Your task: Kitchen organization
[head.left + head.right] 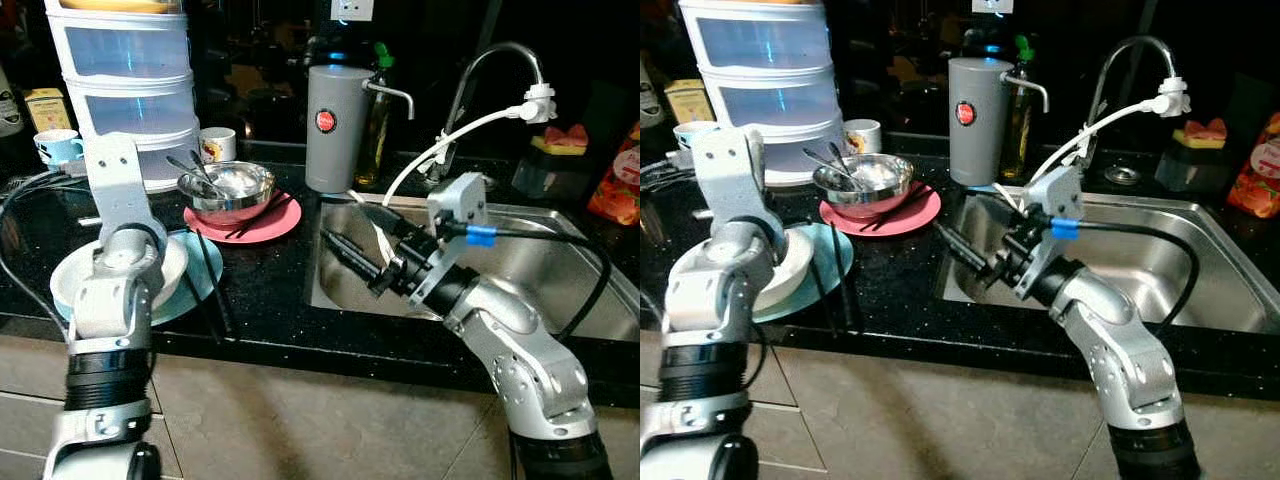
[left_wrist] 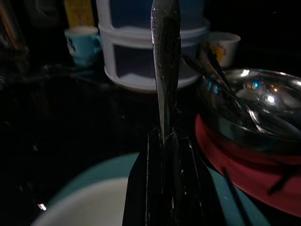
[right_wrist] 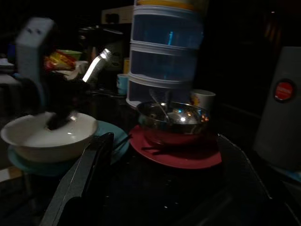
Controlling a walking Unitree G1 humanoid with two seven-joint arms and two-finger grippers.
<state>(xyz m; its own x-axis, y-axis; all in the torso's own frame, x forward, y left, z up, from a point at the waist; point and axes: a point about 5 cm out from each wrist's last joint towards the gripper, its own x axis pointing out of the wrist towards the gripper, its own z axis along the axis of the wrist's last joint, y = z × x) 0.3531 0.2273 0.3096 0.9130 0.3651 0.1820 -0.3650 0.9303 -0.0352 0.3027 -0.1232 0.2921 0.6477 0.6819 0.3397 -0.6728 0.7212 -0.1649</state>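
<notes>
Left tool [image 2: 164,155] is clamping a metal spoon [image 2: 164,61] upright above the white bowl [image 1: 70,280] on the teal plate [image 1: 195,285], near the table's front edge. Right tool [image 1: 970,258] is hovering over the sink [image 1: 1200,290] rim, fingers spread, gripping nothing. Best practice: keeping the spoon vertical while carrying it toward the steel bowl [image 1: 228,190]
</notes>
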